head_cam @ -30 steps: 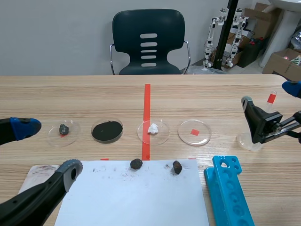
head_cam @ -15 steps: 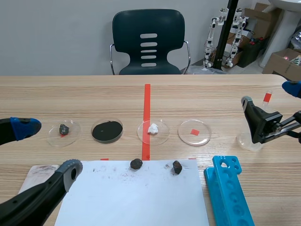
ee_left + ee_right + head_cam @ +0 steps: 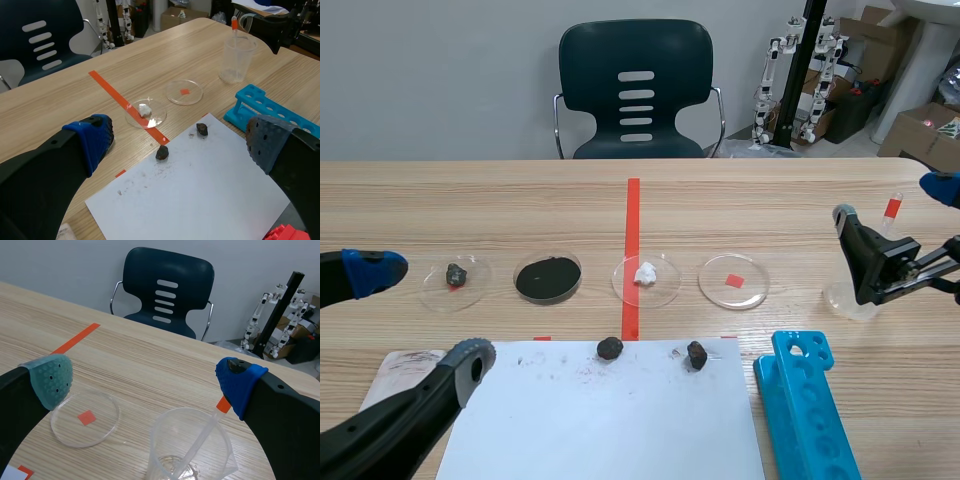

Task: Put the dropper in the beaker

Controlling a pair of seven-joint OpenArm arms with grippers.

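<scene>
Resting dropper shifted slightly inside beaker versus earlier.

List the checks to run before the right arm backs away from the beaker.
1. Dropper inside the beaker, tip down, leaning on the rim: ok.
2. Beaker upright on the table: ok.
3. Right gripper jaws open on either side of the beaker: ok.
4. Dropper's top free of the blue pad: cannot tell, as they overlap in the right wrist view.
5. Blue rack apart from the beaker: ok.
6. Left gripper open, holding nothing, far from the beaker: ok.
</scene>
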